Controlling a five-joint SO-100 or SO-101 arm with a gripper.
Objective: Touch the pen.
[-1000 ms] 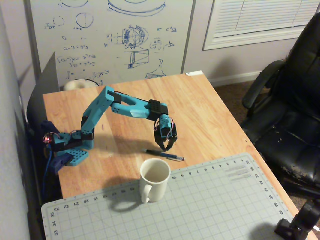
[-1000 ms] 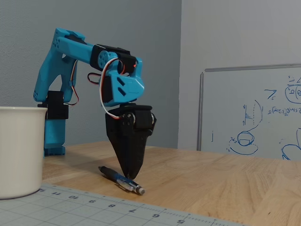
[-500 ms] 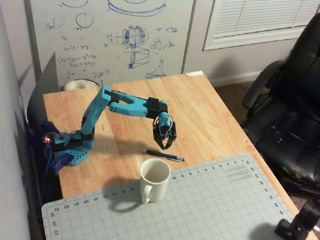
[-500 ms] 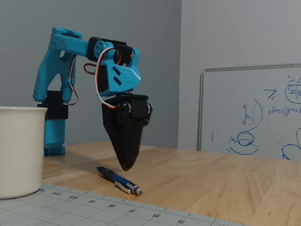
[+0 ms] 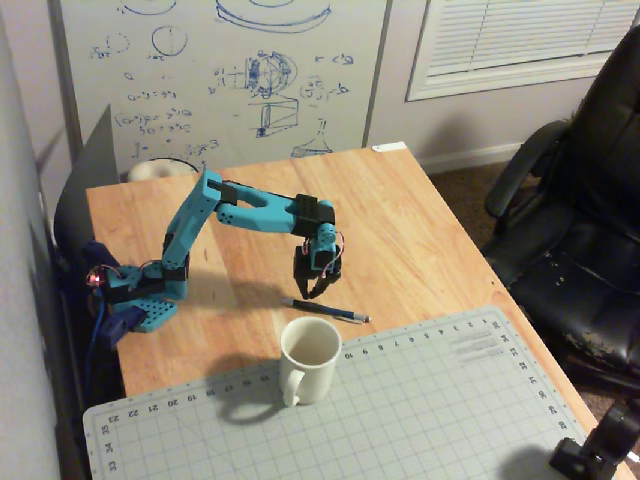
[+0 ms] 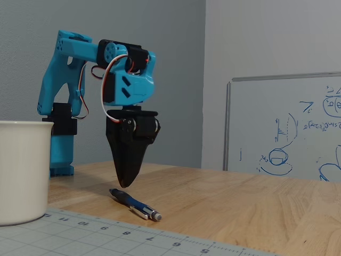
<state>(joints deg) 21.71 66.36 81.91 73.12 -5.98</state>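
- The pen (image 5: 330,311) lay on the wooden table (image 5: 430,230) in a fixed view from above, between the white mug (image 5: 309,359) and the gripper (image 5: 309,295), whose fingers looked together.
- In the low fixed view, the pen (image 6: 134,204) lay beside the cutting mat (image 6: 80,237); the gripper (image 6: 124,184) hung just above its writing end, not touching, tips closed to a point.

A light wooden table (image 5: 420,235) is carrying the pen (image 5: 330,310), which is lying flat just beyond the edge of a grey gridded cutting mat (image 5: 420,410), a white mug (image 5: 308,360) sitting on that mat, and the blue arm's base (image 5: 140,305).
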